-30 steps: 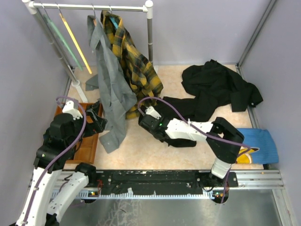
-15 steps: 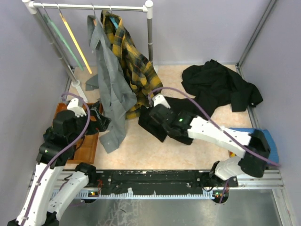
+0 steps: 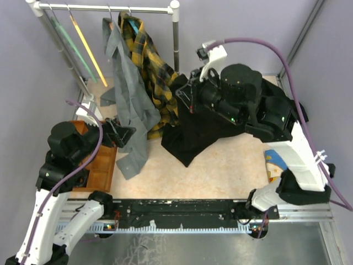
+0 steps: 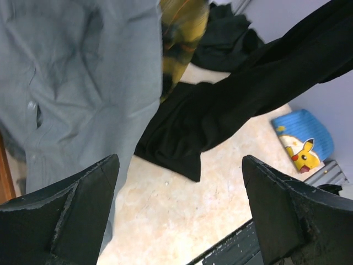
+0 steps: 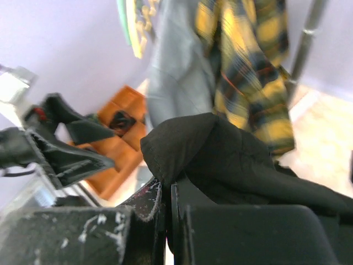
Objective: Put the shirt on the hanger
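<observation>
Right wrist view: right gripper (image 5: 165,190) pinched shut on a fold of the shirt (image 5: 220,154), hanging by the right end of the rail (image 3: 110,8), hanger (image 3: 88,49) at its left end, left gripper (image 3: 118,132) gaping empty nearer us; likely risk: thin pinch slips, cloth drops.

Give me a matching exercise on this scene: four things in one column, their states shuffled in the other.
Things:
1. black shirt
2. yellow hanger
3. left gripper
4. plaid shirt

States:
A. open, holding nothing
B. hanging from the rail beside a grey shirt
C. pinched in the right gripper, lower end on the table
D. bare, hooked on the rail

Pairs: 1-C, 2-D, 3-A, 4-B
</observation>
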Available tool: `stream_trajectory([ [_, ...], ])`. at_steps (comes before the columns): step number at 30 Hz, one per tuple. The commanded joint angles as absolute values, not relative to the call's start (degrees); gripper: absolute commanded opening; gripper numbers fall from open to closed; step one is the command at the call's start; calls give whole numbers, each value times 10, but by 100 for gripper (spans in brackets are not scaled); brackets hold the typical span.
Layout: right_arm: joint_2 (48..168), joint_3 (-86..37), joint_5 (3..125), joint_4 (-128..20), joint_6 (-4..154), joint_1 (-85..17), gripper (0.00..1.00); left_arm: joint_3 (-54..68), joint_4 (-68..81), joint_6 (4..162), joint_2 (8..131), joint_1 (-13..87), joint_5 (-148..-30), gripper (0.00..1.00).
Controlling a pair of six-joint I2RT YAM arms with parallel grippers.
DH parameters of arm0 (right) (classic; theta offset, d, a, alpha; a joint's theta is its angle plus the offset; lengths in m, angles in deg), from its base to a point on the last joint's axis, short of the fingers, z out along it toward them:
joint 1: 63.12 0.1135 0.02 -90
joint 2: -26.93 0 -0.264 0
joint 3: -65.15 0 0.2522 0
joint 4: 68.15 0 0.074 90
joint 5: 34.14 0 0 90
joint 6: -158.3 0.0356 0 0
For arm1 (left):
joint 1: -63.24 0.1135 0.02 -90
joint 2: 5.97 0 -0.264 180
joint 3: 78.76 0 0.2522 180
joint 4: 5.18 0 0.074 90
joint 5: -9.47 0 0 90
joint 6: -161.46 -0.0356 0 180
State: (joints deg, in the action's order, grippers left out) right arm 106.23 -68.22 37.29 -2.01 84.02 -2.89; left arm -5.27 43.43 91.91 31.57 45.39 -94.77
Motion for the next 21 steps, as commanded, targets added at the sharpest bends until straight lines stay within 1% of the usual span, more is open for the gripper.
stream_trajectory([
  [1,1144,-839,386,55,856,29,0,-16,390,889,316,457,-993,98],
  [5,1177,-922,359,64,849,74,0,-7,392,878,312,457,-987,98],
  [8,1179,-956,350,42,832,78,0,-13,390,878,307,457,-986,98],
  [13,1175,-968,325,-22,780,78,0,-25,380,886,303,457,-986,98],
  [18,1189,-969,272,-63,732,78,0,-34,365,895,299,457,-987,99],
  [21,1207,-1000,247,-98,693,78,0,-25,363,897,307,457,-987,99],
])
